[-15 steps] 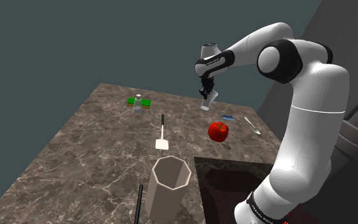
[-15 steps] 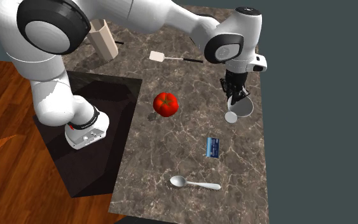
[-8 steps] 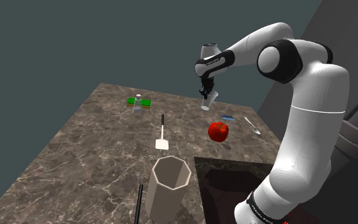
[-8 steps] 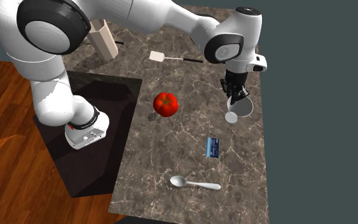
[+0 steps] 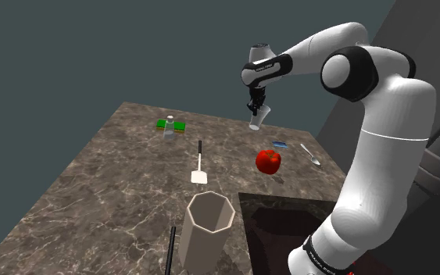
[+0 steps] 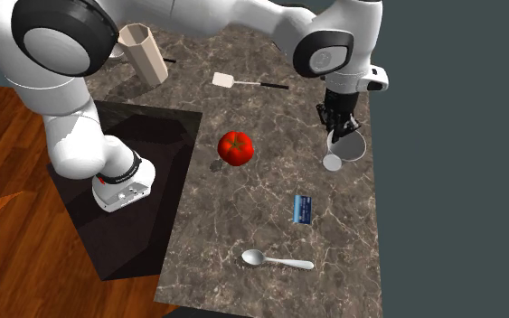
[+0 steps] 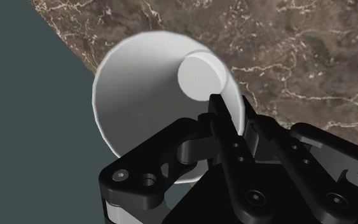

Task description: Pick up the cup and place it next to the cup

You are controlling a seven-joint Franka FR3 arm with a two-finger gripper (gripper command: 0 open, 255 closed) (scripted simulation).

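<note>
Found gripper clamped shut on the rim of white cup, fingers pinching its wall. Noted white cup hanging tilted just beneath the gripper, lifted clear of the marbled table. Recorded red tomato on the table below and near the gripper. Logged beige cup upright, well apart from the gripper, beside the stand.

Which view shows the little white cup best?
The wrist view: it looks straight into the plain white cup, its wall pinched by the black tool. The shoulder and second exterior views show it small, beneath the tool.
</note>
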